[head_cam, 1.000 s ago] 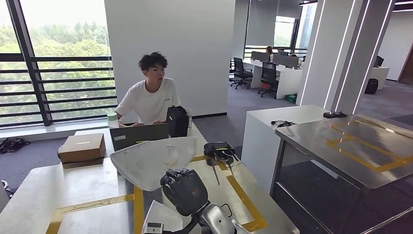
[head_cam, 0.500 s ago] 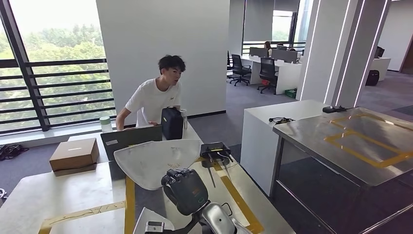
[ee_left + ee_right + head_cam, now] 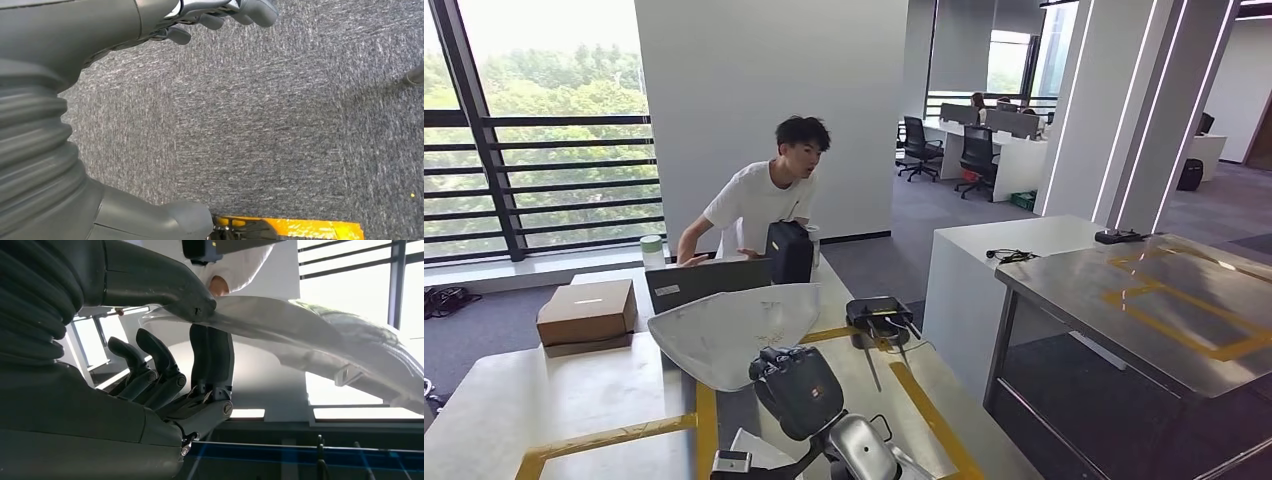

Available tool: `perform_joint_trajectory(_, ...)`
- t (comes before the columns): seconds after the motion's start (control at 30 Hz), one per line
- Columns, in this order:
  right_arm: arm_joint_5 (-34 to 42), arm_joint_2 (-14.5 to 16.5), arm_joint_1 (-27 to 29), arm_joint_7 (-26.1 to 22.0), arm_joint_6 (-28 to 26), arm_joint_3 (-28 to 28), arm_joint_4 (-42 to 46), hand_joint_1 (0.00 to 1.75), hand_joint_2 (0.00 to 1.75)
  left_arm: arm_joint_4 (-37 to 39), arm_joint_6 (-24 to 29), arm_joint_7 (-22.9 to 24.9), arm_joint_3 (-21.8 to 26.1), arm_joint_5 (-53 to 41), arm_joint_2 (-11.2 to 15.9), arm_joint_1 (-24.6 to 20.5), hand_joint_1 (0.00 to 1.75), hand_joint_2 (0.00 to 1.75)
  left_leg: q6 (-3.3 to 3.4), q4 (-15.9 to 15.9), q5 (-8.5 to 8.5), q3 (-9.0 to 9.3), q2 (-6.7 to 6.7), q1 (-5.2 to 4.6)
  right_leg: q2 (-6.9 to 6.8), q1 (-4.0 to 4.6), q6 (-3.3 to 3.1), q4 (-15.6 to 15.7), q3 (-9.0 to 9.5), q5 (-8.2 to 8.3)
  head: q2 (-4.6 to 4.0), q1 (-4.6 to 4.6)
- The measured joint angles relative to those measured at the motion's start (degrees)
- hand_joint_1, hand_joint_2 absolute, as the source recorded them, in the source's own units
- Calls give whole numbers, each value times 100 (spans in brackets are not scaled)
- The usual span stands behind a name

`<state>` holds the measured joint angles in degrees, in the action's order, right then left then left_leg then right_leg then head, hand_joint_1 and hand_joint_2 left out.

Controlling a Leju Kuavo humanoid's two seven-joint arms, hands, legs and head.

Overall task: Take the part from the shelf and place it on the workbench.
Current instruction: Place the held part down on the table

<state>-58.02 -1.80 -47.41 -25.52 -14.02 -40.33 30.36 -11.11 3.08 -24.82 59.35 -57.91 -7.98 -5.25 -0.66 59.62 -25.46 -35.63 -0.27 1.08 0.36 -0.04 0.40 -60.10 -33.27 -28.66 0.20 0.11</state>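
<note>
Right hand (image 3: pixel 796 388) is raised in front of the laptop (image 3: pixel 707 281), thumb on top and fingers (image 3: pixel 212 357) beneath, pinching the curved white part (image 3: pixel 736 330) at its edge. The part sits level above the table (image 3: pixel 544 390), just before the laptop. Left hand (image 3: pixel 220 12) hangs over grey carpet (image 3: pixel 280 115), fingers loose, holding nothing.

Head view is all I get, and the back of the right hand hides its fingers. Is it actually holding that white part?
Observer: Yes. In the right wrist view the right hand pinches the white part, with the thumb on top of its edge and the fingers beneath.
Operator: And the left hand?
Observer: The left wrist view shows the left hand hanging over grey carpet, fingers apart, holding nothing.
Operator: Anything on the floor by it?
Observer: A strip of yellow tape lies on the carpet.
</note>
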Motion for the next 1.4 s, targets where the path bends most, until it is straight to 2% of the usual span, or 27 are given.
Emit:
perform_joint_trajectory(0.1,1,123,-244,38,93,-2,-225,159,175,-1,-3,9,0,-33,-28,-16,0,175,141,-21,-53,56,-1,18,-14,-34,118,-1249,-693,-482,0,21)
perform_joint_trajectory(0.13,5,151,-274,55,126,-2,-282,159,175,1,-5,13,0,-37,-33,-16,0,175,148,-21,-72,75,-5,17,-14,-36,120,-1512,-883,-497,0,24)
perform_joint_trajectory(0.17,10,171,-294,72,151,-2,-320,159,175,2,-8,17,0,-39,-38,-14,0,175,146,-21,-92,103,-13,17,-14,-36,109,-1483,-924,-371,0,28)
perform_joint_trajectory(0.2,13,195,-326,90,176,-2,-357,159,175,2,-12,21,1,-41,-45,-12,0,175,137,-21,-115,140,-22,16,-14,-34,89,-1220,-849,-145,0,32)
perform_joint_trajectory(0.23,13,219,-373,110,205,-2,-396,159,175,2,-14,23,1,-44,-52,-12,0,175,121,-21,-142,179,-29,15,-14,-30,58,-803,-692,122,-1,34)
perform_joint_trajectory(0.3,10,280,-490,152,262,-4,-476,159,175,2,-17,26,2,-52,-69,-18,0,175,67,-21,-191,223,-33,2,-15,4,-6,-93,-387,408,-1,27)
perform_joint_trajectory(0.33,9,314,-543,174,286,-5,-514,159,175,2,-17,28,1,-58,-77,-21,0,175,34,-25,-206,227,-31,-1,-13,24,-30,79,-313,429,-1,24)
perform_joint_trajectory(0.43,28,388,-666,236,335,-7,-603,159,175,4,-17,35,1,-85,-104,-27,0,175,-71,-46,-234,248,-21,3,-5,30,-98,180,-249,381,0,19)
perform_joint_trajectory(0.5,47,434,-759,281,374,-6,-656,159,175,5,-17,36,0,-98,-120,-34,0,175,-125,193,-368,152,-11,2,-8,-8,-169,236,-171,377,-1,5)
perform_joint_trajectory(0.6,66,496,-855,339,438,-6,-754,159,175,8,-18,48,-1,-108,-129,-45,0,175,-178,1243,-768,-430,-5,10,-10,-13,-241,253,-98,330,1,-22)
perform_joint_trajectory(0.63,75,506,-861,356,456,-5,-785,159,175,9,-18,52,-1,-109,-129,-46,0,175,-189,1482,-796,-595,-4,11,-8,-8,-246,251,-78,309,0,-23)
perform_joint_trajectory(0.67,84,512,-864,372,472,-5,-813,159,175,10,-18,56,-1,-110,-129,-46,0,175,-195,1516,-708,-658,-3,11,-5,-6,-241,247,-51,285,0,-25)
perform_joint_trajectory(0.7,91,518,-871,388,488,-5,-839,159,175,10,-17,58,-1,-112,-128,-47,0,175,-195,1321,-510,-608,-1,12,-2,-7,-230,238,-17,255,1,-26)
perform_joint_trajectory(0.77,103,532,-906,419,517,-5,-886,159,175,10,-18,65,-1,-115,-128,-51,0,175,-176,561,-52,-294,5,9,3,-6,-184,204,44,176,0,-32)
perform_joint_trajectory(0.8,107,543,-933,432,539,-5,-913,159,175,12,-18,69,-1,-116,-129,-57,0,175,-148,234,67,-153,5,4,7,3,-155,175,48,141,0,-36)
perform_joint_trajectory(0.87,114,560,-976,458,577,-4,-965,159,175,17,-22,79,-4,-121,-132,-67,0,175,-76,0,68,-55,-4,-7,14,25,-97,151,24,109,0,-25)
perform_joint_trajectory(0.93,116,574,-994,491,601,-4,-1004,159,175,21,-26,84,-7,-134,-139,-71,0,175,4,-23,49,-49,-14,-2,13,25,-40,154,17,89,0,-10)
perform_joint_trajectory(1.0,114,584,-1025,518,622,-4,-1029,159,175,19,-26,82,-7,-146,-145,-77,0,175,79,-40,29,-16,-17,16,2,14,26,-58,-73,-38,0,-1)
perform_joint_trajectory(1.03,113,589,-1043,531,643,-4,-1043,159,175,17,-26,81,-8,-150,-148,-80,0,175,109,-47,18,3,-14,26,-3,5,55,-330,-213,-160,0,8)
perform_joint_trajectory(1.1,109,602,-1060,563,693,-4,-1082,159,175,17,-26,80,-12,-156,-150,-84,0,175,142,-46,-14,27,-9,25,-7,-10,93,-1109,-652,-429,0,19)
perform_joint_trajectory(1.13,108,608,-1058,580,714,-4,-1106,159,175,17,-26,80,-15,-159,-154,-84,0,175,147,-46,-30,43,-9,25,-8,-19,102,-1408,-852,-479,0,22)
perform_joint_trajectory(1.17,109,612,-1054,594,730,-4,-1128,159,175,18,-26,80,-19,-161,-157,-83,0,175,147,-45,-50,64,-13,25,-8,-25,103,-1515,-964,-422,0,22)
perform_joint_trajectory(1.2,110,614,-1054,605,745,-4,-1147,159,175,18,-26,81,-21,-162,-160,-83,0,175,141,-44,-70,95,-19,25,-9,-29,94,-1390,-956,-257,0,24)
perform_joint_trajectory(1.27,112,615,-1062,622,782,-4,-1174,159,175,19,-26,82,-23,-166,-168,-82,0,175,113,-46,-122,173,-34,26,-14,-25,45,-627,-667,220,0,27)
perform_joint_trajectory(1.3,112,616,-1069,628,798,-4,-1186,159,175,19,-26,82,-24,-167,-173,-84,0,175,85,-43,-150,198,-38,18,-18,-10,13,-246,-498,368,0,24)
perform_joint_trajectory(1.33,111,624,-1074,634,811,-4,-1198,159,175,20,-26,82,-25,-167,-178,-86,0,175,52,-45,-171,212,-39,12,-18,6,-13,15,-383,443,1,16)
perform_joint_trajectory(1.4,108,639,-1082,651,834,-4,-1221,159,175,23,-26,82,-25,-167,-187,-90,0,175,-23,-65,-193,221,-32,5,-9,43,-59,158,-311,412,1,7)
